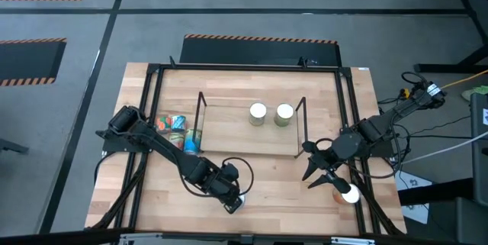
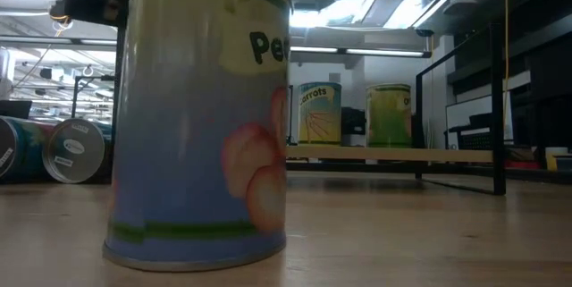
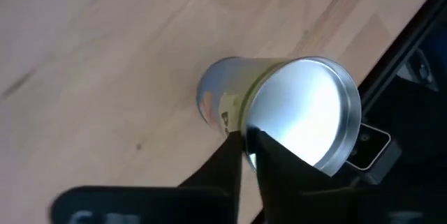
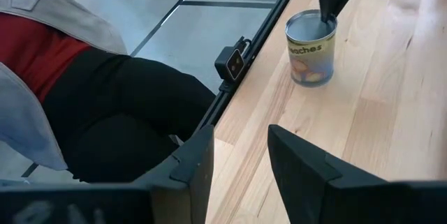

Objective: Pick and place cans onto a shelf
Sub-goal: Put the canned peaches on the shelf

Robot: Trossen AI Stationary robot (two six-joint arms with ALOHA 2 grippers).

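Note:
A blue peaches can (image 3: 230, 98) stands upright near the table's front edge, its silver top (image 3: 300, 119) facing the left wrist view. My left gripper (image 1: 232, 198) is right over it, shut on its top edge. The same can shows in the right wrist view (image 4: 311, 46) and fills the low view (image 2: 197, 117). Two cans (image 1: 258, 113) (image 1: 284, 114) stand upright in the black wire shelf (image 1: 201, 115). My right gripper (image 4: 241, 154) hangs open at the front right, beside a white-topped can (image 1: 348, 193) that stands on the table. My left gripper has the peaches can by its top rim (image 3: 246, 140), pinched between the two fingertips at the rim's edge. The fingers (image 4: 325, 1) come from above, slanting down. The can stands upright with its base on the table.
Several cans (image 1: 177, 129) lie on their sides left of the shelf. A black frame (image 1: 347, 123) runs round the table top. A small camera (image 4: 234, 62) sits on the front rail. A person (image 4: 91, 98) sits close beyond the table's near edge.

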